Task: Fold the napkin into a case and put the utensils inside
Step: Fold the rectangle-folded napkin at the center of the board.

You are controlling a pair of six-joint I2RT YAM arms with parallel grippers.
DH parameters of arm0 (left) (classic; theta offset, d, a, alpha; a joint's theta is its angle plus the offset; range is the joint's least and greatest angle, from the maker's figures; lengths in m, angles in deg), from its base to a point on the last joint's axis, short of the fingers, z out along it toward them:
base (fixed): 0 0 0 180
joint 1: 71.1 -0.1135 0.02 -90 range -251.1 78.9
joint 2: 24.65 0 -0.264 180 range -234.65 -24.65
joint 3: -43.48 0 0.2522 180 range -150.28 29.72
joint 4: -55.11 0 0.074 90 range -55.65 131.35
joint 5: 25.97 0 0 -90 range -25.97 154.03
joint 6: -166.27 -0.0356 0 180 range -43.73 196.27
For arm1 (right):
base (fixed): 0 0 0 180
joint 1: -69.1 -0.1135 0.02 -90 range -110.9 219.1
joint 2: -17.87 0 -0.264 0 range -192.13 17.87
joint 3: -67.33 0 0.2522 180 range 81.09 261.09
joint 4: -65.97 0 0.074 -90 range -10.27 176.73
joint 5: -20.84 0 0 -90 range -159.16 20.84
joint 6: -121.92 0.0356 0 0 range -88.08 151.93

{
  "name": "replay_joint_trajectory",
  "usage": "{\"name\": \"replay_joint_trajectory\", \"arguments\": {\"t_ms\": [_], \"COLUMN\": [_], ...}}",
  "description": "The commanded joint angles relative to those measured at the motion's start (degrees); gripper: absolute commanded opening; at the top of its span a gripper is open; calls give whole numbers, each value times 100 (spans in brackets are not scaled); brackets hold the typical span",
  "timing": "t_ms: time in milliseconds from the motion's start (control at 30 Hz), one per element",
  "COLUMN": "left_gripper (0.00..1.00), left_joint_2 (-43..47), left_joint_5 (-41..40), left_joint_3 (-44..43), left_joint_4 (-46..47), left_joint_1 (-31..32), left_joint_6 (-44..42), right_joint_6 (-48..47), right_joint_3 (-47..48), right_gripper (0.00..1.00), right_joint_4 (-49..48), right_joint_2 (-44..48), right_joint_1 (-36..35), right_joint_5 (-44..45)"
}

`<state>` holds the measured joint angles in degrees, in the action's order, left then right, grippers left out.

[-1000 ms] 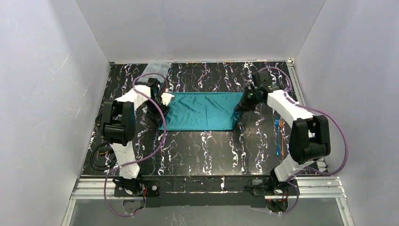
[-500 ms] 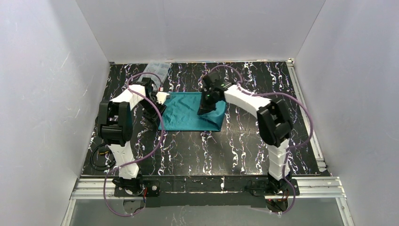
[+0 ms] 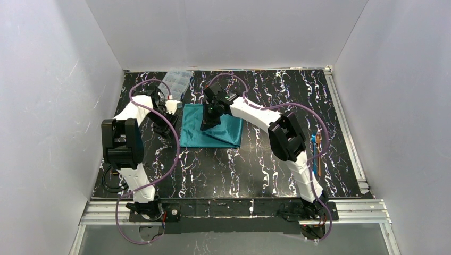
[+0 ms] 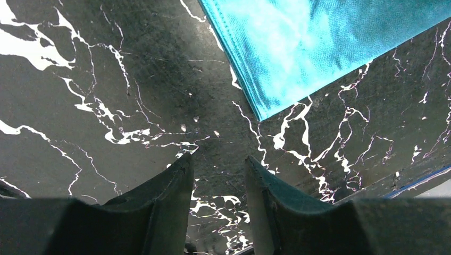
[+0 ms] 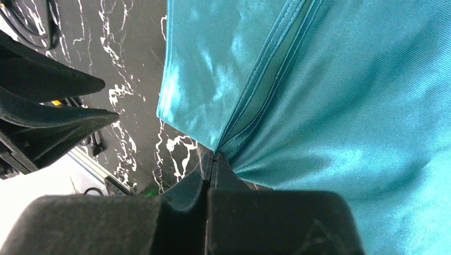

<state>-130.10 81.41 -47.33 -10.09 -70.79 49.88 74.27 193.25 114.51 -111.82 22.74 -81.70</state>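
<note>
1. The napkin point(image 3: 192, 134) is lying left of centre on the worktop point(image 3: 239, 170). A second ago it was a long strip; its right end is now being carried across onto the left half.
2. The right hand point(image 5: 213, 157) is pinching the stitched hem, so a further fold is probably under way; no case exists yet.
3. The left hand point(image 4: 218, 159) is hovering spread and empty beside the napkin's corner.
4. The utensils point(image 3: 316, 149) are lying close together, at the right.
5. The clear box point(image 3: 176, 81) is standing at the far edge; its contents cannot be told.

White arms point(image 3: 135, 109), black joints, trailing purple cables point(image 3: 177, 146).
</note>
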Motion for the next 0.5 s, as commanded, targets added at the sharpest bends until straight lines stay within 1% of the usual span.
{"name": "replay_joint_trajectory", "arguments": {"t_ms": [0, 467], "left_gripper": [38, 37], "left_joint_2": [243, 279], "left_joint_5": [224, 236], "left_joint_3": [114, 123], "left_joint_4": [-219, -248], "left_joint_1": [-221, -279], "left_joint_6": [-33, -6], "right_joint_6": [201, 452], "right_joint_3": [497, 1293], "right_gripper": [1, 1], "right_joint_4": [-36, -605], "right_joint_2": [-238, -986], "right_joint_1": [-25, -300], "right_joint_5": [-208, -702]}}
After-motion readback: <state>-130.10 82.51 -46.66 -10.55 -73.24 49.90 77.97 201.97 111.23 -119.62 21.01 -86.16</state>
